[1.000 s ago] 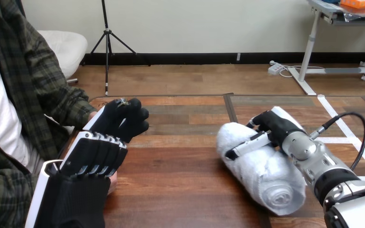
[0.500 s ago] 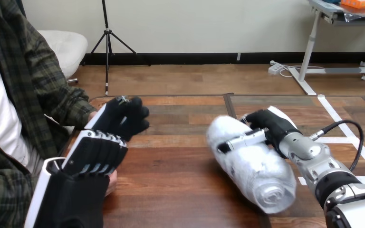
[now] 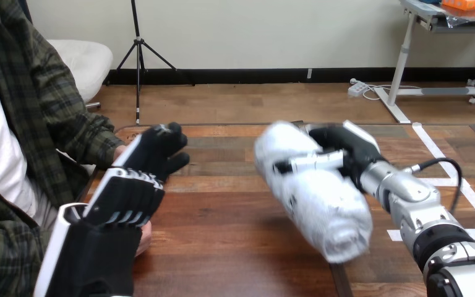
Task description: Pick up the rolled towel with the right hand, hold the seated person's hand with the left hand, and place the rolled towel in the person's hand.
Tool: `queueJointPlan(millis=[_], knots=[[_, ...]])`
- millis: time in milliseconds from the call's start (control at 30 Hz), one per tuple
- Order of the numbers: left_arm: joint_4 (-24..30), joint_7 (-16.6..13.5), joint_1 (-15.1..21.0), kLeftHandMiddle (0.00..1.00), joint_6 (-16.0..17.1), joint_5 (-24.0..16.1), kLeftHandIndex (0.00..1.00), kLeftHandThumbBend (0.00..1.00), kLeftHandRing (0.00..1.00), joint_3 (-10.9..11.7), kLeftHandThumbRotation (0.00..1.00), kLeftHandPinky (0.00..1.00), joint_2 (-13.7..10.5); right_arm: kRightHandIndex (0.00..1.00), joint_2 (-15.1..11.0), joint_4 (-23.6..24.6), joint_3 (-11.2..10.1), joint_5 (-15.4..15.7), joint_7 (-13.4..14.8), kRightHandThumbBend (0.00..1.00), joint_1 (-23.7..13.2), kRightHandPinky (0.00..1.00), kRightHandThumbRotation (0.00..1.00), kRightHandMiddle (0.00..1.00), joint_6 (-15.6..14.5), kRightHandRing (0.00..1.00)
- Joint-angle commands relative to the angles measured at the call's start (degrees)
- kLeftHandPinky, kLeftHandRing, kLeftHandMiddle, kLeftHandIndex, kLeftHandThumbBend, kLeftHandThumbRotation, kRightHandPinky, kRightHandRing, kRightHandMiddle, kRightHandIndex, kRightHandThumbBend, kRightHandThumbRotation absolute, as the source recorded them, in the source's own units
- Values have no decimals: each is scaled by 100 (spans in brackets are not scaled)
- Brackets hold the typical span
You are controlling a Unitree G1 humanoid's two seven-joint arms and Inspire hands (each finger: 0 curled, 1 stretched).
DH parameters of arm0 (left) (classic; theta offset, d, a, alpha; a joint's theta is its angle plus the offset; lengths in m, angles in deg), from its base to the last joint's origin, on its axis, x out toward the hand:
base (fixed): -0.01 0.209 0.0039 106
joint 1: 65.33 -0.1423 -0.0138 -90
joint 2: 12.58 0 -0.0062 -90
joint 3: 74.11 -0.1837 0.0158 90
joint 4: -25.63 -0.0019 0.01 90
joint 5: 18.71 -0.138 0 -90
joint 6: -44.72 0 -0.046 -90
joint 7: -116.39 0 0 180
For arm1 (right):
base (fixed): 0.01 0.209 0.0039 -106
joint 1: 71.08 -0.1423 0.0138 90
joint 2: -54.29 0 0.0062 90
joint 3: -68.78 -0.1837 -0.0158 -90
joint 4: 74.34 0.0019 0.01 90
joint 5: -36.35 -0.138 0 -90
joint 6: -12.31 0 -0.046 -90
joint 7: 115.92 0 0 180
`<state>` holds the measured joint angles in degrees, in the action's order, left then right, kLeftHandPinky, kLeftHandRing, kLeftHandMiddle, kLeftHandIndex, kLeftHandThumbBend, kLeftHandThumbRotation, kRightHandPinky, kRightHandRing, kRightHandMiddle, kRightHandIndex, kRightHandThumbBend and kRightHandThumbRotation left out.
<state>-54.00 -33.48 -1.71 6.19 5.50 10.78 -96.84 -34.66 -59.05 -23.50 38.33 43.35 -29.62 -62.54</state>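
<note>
My right hand (image 3: 348, 148) is shut on the rolled white towel (image 3: 312, 195), with fingers across its upper end. The towel hangs tilted above the wooden table (image 3: 222, 223), right of the middle. At the left, my black left hand (image 3: 161, 154) reaches out over the table edge. The person's bare hand (image 3: 120, 201) shows behind it. A gap of bare table separates the towel from my left hand.
The person's plaid sleeve (image 3: 68, 117) runs along the left side. White tape lines (image 3: 451, 167) mark the table at the right. A dark seam (image 3: 298, 139) divides the tabletop behind the towel.
My right hand has lifted the towel off the table and carried it up and to the left, toward the person's hand. My left hand and the person's hand have barely moved.
</note>
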Motion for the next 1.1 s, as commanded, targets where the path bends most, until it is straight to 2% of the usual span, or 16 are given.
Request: queueJointPlan(millis=[0,133,233,433,533,667,767,867,967,1067], knots=[[70,-112,153,93,-118,-146,89,100,93,102,51,89,8,20,90,629,-356,-425,-259,74,-161,7,0,17,482,11],[53,-79,172,93,-143,-132,89,100,94,93,50,90,-41,19,148,793,-487,-672,-504,73,-48,6,0,16,680,10],[120,-166,128,93,-223,-272,89,100,94,150,48,90,-23,18,208,961,-568,-855,-679,71,44,6,0,15,847,9],[272,-279,61,93,-396,-471,88,100,94,202,48,90,-56,18,331,1289,-759,-1288,-957,70,188,5,0,14,738,9],[350,-411,6,92,-497,-703,88,100,93,296,50,89,-28,18,382,1453,-778,-1405,-1152,68,306,4,0,14,997,8],[439,-494,3,93,-545,-963,89,100,93,385,52,87,-83,17,444,1661,-810,-1516,-1155,68,411,4,0,14,1001,9],[473,-586,-1,93,-570,-1153,89,100,93,461,53,85,-78,17,507,1798,-878,-1685,-1365,67,492,4,0,14,1097,9],[473,-649,49,94,-478,-1514,91,100,93,619,57,84,-120,17,579,1996,-936,-1819,-1386,68,579,4,0,14,1019,9],[540,-692,32,94,-539,-1670,92,100,93,712,57,85,-202,18,642,2199,-974,-1977,-1483,69,664,4,0,15,929,9],[643,-819,-7,95,-581,-2081,92,100,94,916,58,87,-213,18,683,2388,-969,-2081,-1568,69,758,4,0,14,913,9]])
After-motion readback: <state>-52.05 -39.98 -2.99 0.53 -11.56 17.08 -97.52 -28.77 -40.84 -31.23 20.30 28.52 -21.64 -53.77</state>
